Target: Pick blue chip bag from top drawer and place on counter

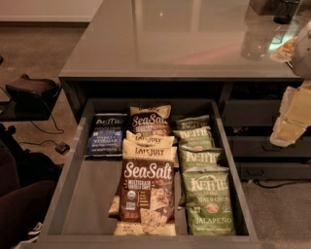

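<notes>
The top drawer (pixel 92 194) is pulled open below the counter (pixel 170 39), a glossy grey slab. The blue chip bag (pixel 107 133) lies flat in the drawer's back left corner. A column of brown-and-cream Sea Salt bags (pixel 148 189) fills the middle. A column of green Kettle jalapeno bags (pixel 208 199) fills the right side. My gripper (pixel 291 119) is a pale cream shape at the right edge of the view. It hangs to the right of the open drawer, below the counter's front edge and far from the blue bag. It holds nothing that I can see.
Narrower dark drawers (pixel 262 141) are closed to the right of the open one. Dark objects (pixel 286 9) stand on the counter's back right. A black device (pixel 29 90) and cables lie on the carpet at the left. A dark shape (pixel 19 209) is at the bottom left.
</notes>
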Robot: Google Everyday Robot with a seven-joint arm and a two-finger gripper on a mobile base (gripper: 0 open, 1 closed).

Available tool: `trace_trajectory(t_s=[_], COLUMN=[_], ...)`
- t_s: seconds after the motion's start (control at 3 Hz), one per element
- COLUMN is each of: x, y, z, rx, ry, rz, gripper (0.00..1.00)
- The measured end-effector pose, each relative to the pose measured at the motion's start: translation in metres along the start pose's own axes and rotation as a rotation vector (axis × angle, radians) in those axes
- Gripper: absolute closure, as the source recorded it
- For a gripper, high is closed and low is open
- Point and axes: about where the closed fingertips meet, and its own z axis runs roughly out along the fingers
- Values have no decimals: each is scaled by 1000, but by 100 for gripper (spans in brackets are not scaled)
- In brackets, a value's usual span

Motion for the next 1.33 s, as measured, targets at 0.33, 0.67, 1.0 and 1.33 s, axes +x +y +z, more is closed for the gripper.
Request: trace_trajectory(t_s=[0.33, 0.67, 1.0, 1.33], x=[0, -5, -23, -50], y=[0, 5, 22, 38], z=[0, 9, 67, 144], rx=[0, -22, -165, -322], ry=[0, -8, -80, -210], rz=[0, -28, -109, -168], gripper=[0, 0, 0, 0])
